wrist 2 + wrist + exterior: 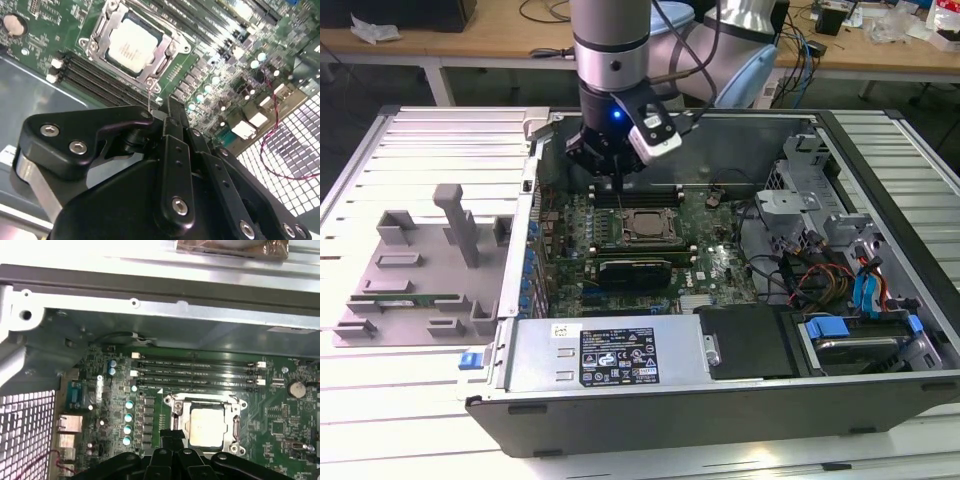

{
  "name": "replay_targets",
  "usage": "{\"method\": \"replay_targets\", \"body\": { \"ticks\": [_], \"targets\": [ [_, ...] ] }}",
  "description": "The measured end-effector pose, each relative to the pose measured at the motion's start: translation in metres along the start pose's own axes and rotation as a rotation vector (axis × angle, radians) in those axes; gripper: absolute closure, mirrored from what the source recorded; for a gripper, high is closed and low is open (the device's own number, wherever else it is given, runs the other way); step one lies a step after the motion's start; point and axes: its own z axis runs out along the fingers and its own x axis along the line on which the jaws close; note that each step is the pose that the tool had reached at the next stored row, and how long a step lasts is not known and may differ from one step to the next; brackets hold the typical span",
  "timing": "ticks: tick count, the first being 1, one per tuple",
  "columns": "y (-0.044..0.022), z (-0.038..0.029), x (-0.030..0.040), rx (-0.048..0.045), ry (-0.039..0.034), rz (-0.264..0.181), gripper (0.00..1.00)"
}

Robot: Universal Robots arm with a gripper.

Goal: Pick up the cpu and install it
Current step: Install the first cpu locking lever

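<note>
The cpu [134,44] lies flat in its socket [98,29] on the motherboard [715,265], inside the open computer case [720,395] on the counter [420,130]. The socket's metal frame surrounds its silver top. The gripper [617,183] hangs above the board near the memory slots [200,372], just beside the socket and clear of the cpu. In the second wrist view its fingers [169,117] are pressed together, closed on nothing.

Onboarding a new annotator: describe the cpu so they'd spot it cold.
Look inside the open computer case, at the green motherboard on its floor. Near the board's middle sits a dark metal-framed socket beside long black memory slots. The cpu is the flat square with the pale silver top lying inside that frame.
</note>
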Motion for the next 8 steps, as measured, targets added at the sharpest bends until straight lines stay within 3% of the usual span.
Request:
{"method": "replay_targets", "body": {
  "ticks": [2,3,4,8],
  "targets": [
    [0.0002,-0.0002,0.0052,-0.0519,-0.0053,0.002,0.89],
    [0.0002,-0.0002,0.0075,-0.0697,-0.0076,0.003,0.89],
    [0.0003,-0.0003,0.0092,-0.0761,-0.0086,0.003,0.89],
    [0.0007,-0.0002,0.0144,-0.0806,-0.01,0.003,0.89]
  ]
}}
